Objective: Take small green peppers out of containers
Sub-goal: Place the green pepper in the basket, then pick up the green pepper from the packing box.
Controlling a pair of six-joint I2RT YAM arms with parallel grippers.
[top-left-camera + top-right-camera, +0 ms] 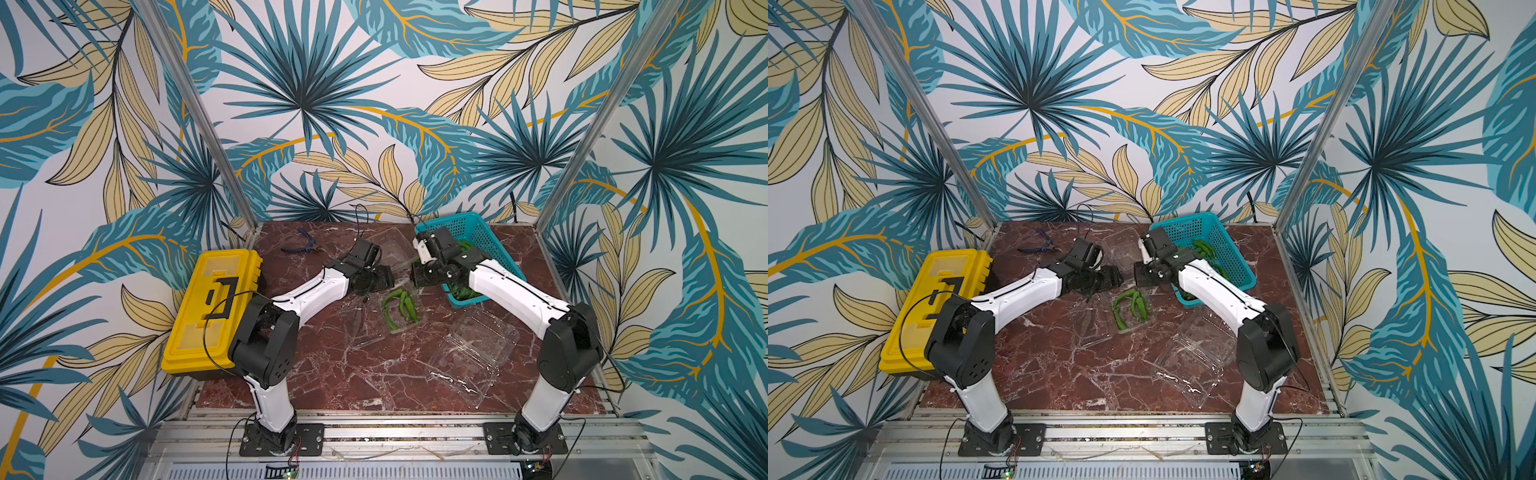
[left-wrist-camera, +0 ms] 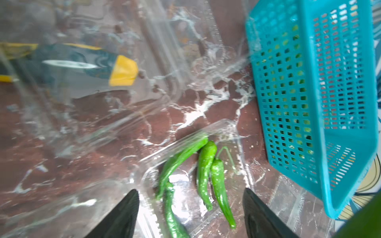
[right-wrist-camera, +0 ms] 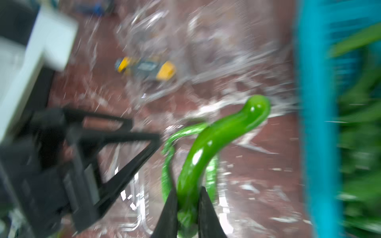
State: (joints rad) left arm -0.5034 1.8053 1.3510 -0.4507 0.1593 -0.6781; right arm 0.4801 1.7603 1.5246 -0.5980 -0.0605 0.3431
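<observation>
Your right tool (image 3: 188,192) was clenched on one curved pepper (image 3: 208,148). It gripped the pepper near one end, so the rest arched up and away from the fingertips. The right wrist view was blurred, but the grip read plainly. In both top views that tool sat just beside the teal basket (image 1: 484,241) and close to the open container (image 1: 420,319) in the middle of the tabletop (image 1: 332,374).

Your left tool (image 2: 190,191) was released, its fingers spread wide with nothing between them, and it hung over that same container. The small green peppers (image 1: 398,306) lay inside it. Four could be counted in the left wrist view, side by side and partly overlapping.

A heap of peppers (image 1: 1202,248) lay in the basket. A second clamshell (image 1: 478,353) lay opened flat nearer the right arm's base. A third clear container (image 1: 388,245) stood toward the back, between your two tools.

The yellow toolbox (image 1: 212,307) sat at the tabletop's left edge, with the pliers (image 1: 301,245) behind it near the back.
</observation>
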